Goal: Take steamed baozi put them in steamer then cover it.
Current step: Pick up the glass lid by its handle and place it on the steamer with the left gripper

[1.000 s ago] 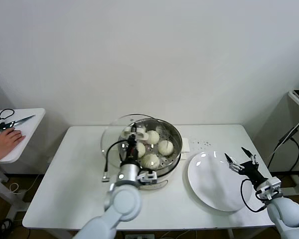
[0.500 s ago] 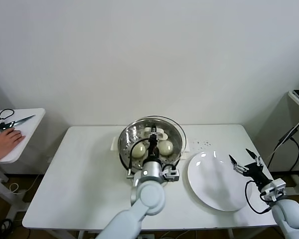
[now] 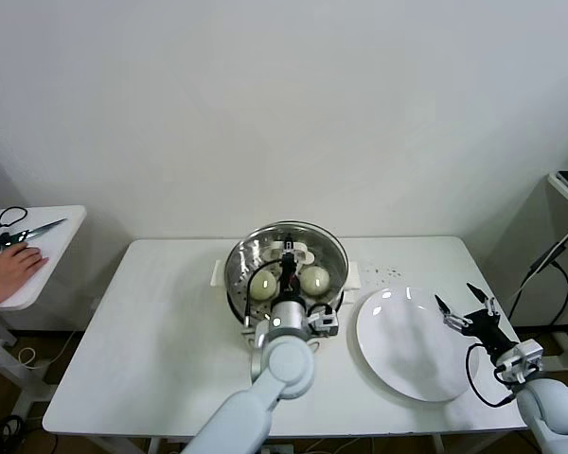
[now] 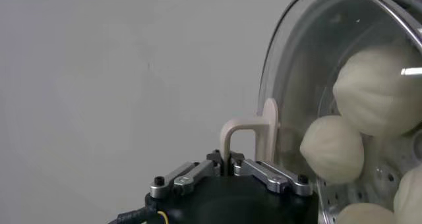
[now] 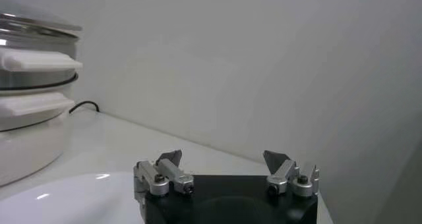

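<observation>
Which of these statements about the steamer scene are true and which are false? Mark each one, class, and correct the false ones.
1. The left gripper is shut on the cover's handle. True.
2. The white plate holds two baozi. False: nothing lies on the plate; the baozi show through the cover inside the steamer.
3. The right gripper is open, by the plate's far right edge. True.
4. The cover lies flat on the table beside the steamer. False: it sits over the steamer.
5. The right gripper holds a baozi. False: it holds nothing.
</observation>
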Available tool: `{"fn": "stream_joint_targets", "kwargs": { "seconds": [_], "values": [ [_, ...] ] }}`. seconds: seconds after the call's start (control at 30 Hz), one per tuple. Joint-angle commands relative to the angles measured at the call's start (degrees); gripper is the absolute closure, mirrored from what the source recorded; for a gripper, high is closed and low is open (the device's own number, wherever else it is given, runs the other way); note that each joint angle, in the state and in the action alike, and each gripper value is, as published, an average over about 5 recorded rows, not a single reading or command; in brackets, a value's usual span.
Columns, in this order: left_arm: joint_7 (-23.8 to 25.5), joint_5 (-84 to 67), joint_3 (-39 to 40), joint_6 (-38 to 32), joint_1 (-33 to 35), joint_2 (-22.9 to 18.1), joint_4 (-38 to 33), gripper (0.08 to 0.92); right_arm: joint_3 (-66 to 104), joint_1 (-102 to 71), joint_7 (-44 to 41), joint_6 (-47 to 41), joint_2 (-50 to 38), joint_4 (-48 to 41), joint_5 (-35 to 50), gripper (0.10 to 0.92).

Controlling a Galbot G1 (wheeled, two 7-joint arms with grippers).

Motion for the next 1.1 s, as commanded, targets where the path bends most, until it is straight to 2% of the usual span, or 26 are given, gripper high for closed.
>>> {"fn": "stream_joint_targets", "kwargs": {
  "seconds": [0.03, 0.6, 0.87, 0.97, 1.1],
  "values": [
    [0.26, 0.07, -0.58, 2.8, 0.34, 0.11, 0.7, 0.853, 0.04, 0.03, -0.15, 0.1, 0.01, -0.19, -0.28, 0.203],
    [-0.78, -0.77, -0.4, 2.8, 1.16, 0.35, 1.64, 0.853, -0.17, 0.66, -0.86, 0.28, -0.04, -0.59, -1.14, 0.203],
    [0.4, -1.61, -0.01, 2.8, 1.26, 1.63, -1.11, 0.847, -0.09, 0.58, -0.76, -0.3, -0.15, -0.39, -1.61, 0.203],
    [0.95, -1.75, 0.2, 2.8, 1.69, 2.68, -3.56, 0.795, 0.0, 0.55, -0.02, -1.82, -0.21, 0.1, -2.15, 0.203],
    [1.65, -2.3, 0.18, 2.8, 2.9, 4.35, -8.24, 0.683, 0.01, 0.51, 1.16, -4.53, -0.28, 0.8, -3.34, 0.203]
  ]
}}
